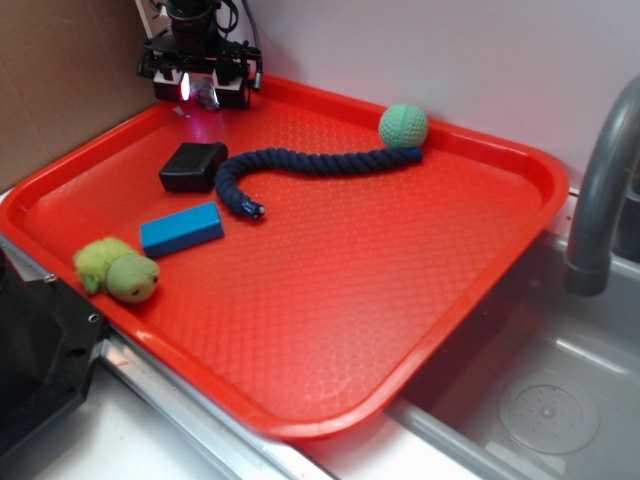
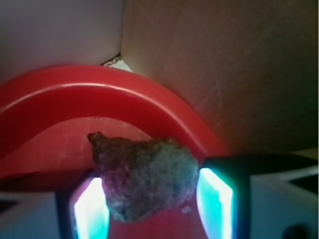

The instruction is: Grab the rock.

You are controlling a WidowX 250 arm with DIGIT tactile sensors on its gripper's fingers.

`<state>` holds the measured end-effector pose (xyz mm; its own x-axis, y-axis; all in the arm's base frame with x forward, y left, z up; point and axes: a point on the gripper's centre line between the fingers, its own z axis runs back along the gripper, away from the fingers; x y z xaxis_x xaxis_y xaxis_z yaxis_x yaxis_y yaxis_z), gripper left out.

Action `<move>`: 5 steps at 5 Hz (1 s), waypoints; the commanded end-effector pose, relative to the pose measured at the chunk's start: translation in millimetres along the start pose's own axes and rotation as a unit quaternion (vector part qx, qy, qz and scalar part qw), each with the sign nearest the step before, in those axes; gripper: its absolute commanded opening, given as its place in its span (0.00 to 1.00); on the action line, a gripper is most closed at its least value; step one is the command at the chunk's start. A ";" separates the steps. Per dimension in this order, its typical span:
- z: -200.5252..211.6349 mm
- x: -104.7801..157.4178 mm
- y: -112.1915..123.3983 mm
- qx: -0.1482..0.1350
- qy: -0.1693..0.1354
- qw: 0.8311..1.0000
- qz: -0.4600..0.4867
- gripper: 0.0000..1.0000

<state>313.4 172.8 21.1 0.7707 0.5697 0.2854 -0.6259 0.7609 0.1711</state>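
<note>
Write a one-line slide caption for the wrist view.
Gripper fingers flank the lumpy rock near the red tray corner; contact unclear.

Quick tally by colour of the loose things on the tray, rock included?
Green: 2, ball and plush toy
Blue: 2, rope and block
Black: 1, block
Brown-grey: 1, rock between the gripper fingers
Total: 6

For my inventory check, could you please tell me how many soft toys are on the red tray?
1: a green plush at the tray's near-left edge.
</note>
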 end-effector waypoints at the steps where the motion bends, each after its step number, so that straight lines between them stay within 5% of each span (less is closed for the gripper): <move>1: 104.2 -39.6 -15.3 -0.069 -0.006 0.993 -0.094 0.00; 3: 166.9 -75.5 -16.6 -0.115 0.080 0.971 -0.194 0.00; 4: 182.7 -88.5 -38.3 -0.099 0.120 0.961 -0.228 0.00; 5: 189.1 -104.1 -56.8 -0.081 0.121 0.950 -0.277 0.00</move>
<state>242.3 0.2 141.9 0.9916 0.1021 -0.0789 -0.0964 0.9926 0.0736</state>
